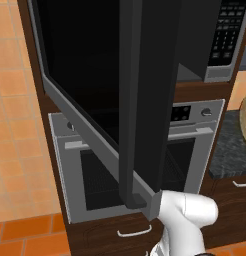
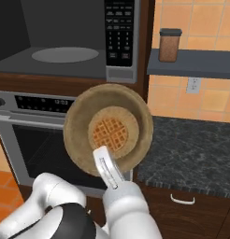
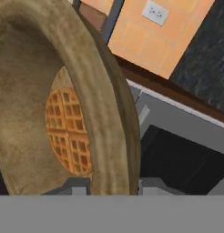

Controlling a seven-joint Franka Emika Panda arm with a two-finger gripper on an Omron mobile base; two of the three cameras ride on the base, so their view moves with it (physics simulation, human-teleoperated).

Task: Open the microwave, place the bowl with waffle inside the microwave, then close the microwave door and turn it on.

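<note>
Gripping bowl with waffle (image 2: pixel 107 128) rim, hand (image 2: pixel 107 170) beneath.

The open door (image 1: pixel 145 100) hid most of the microwave (image 1: pixel 222 45) in the left view — the bowl (image 1: pixel 245 122) was cut off at the edge, and keypad labels (image 2: pixel 119 32) were unreadable.

the arm (image 2: pixel 121 205) is glossy white — smooth, rounded casings that read as fat tubes with domed ends. in the right base view a dark, near-black rounded joint cap (image 2: pixel 70 221) sits low between two white segments, catching a soft highlight. a flat white finger (image 2: pixel 106 167) rises from the wrist, with a thin grey groove down its face. in the left base view the white link (image 1: pixel 187 220) shows a bulbous elbow (shaded pale grey underneath).
</note>
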